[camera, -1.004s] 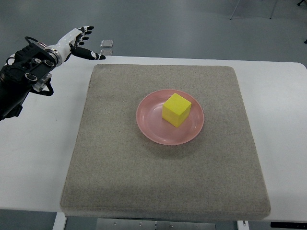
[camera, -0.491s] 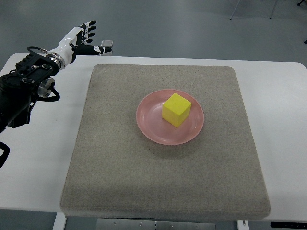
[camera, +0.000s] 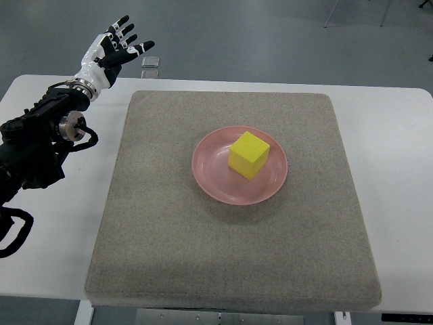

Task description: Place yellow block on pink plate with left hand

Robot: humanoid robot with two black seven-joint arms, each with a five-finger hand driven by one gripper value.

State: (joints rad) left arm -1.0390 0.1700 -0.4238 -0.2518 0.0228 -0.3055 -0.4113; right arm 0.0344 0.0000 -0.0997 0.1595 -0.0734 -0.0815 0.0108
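At the desk's (camera: pixel 54 271) left edge the black left arm (camera: pixel 34 145) comes in and runs up toward the far left corner. Its white left hand (camera: pixel 108 53) is raised past the desk's far edge, fingers (camera: pixel 122 24) spread wide and holding nothing. Just right of the hand, beyond the far edge, a small grey square object (camera: pixel 150 61) lies on the floor side; what it is cannot be told.

A strip of bare white desk lies between the arm and the grey mat (camera: pixel 169 257), which covers most of the desk's middle and reaches close to the near edge. The mat's left part is bare, as is its whole near part.

Near the mat's centre, a little toward the far side, sits the pink plate (camera: pixel 210 179). The yellow block (camera: pixel 248 155) rests on the plate, slightly right of the plate's middle, one corner turned toward the near edge. Block and plate are well apart from the hand, to its right and nearer the camera.

Right of the mat, a band of white desk runs along the right edge.
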